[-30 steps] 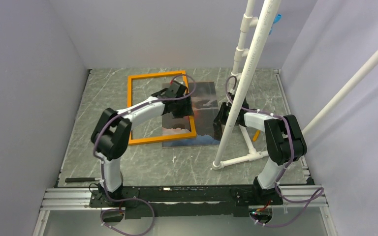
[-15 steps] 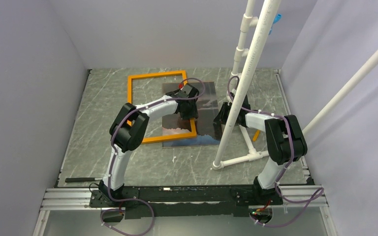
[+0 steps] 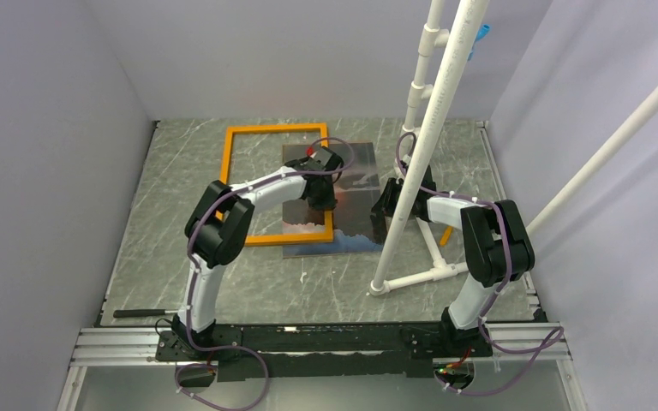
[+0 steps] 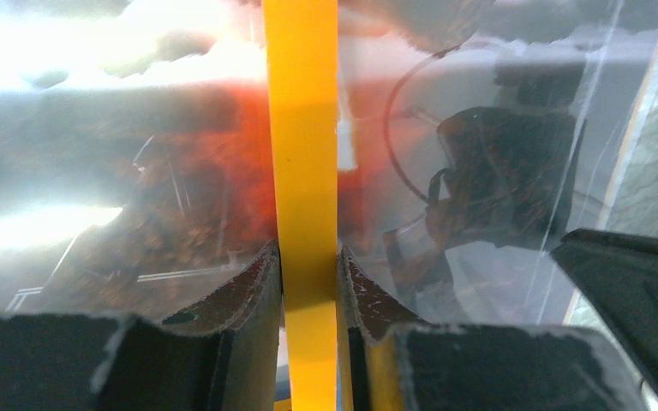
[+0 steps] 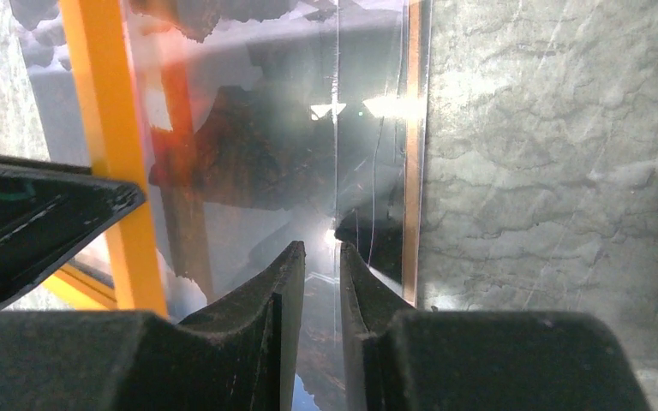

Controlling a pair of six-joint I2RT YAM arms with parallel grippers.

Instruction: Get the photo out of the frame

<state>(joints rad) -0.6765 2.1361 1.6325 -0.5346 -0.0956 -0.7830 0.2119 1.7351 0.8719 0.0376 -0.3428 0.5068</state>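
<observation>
Left pincer [image 4: 307,265] pinches the right-hand bar of the frame [image 3: 274,130], one finger on each side of the orange strip. That gives this arm a handle for sliding or lifting the frame clear. The photo [image 3: 355,214] lies flat on the tabletop [image 3: 180,188], its left part under that same bar and the rest sticking out to the right. Right pincer [image 5: 319,253] sits at the photo's right margin, fingers nearly pressed together with a slim gap. Whether it pinches the edge or only bears down, cannot tell. Likely purpose: anchor the print while the frame moves off. Separation looks barely begun.
</observation>
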